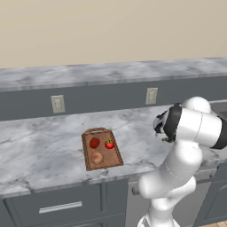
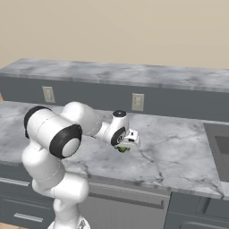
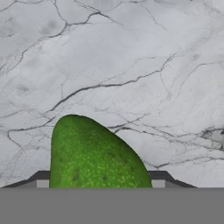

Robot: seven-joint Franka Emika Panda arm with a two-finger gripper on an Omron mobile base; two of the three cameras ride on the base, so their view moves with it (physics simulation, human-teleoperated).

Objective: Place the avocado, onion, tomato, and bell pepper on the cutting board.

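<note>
The avocado (image 3: 94, 153) is seen in the hand view rising between the two finger tips at the bottom of the picture, green and speckled, with the marble counter (image 3: 131, 65) beyond it. In the right base view a small green lump (image 2: 122, 149) shows just under the gripper (image 2: 127, 144), close above the counter (image 2: 179, 152). The fingers appear to be closed against the avocado's sides, though the contact itself is cut off by the bottom of the hand view, so a firm hold cannot be confirmed.

The cutting board (image 1: 116, 153) lies on the counter well to the left of the gripper (image 1: 165, 138) in the left base view, its looped handle pointing toward the back wall. On the board, the bell pepper (image 1: 94, 142) sits near the handle end on the left, the tomato (image 1: 109, 144) just beside it to the right, and the onion (image 1: 96, 157) nearer the front edge of the board. The three are close together but apart from each other.

Two wall sockets (image 1: 58, 103) are set in the grey backsplash behind the board.
</note>
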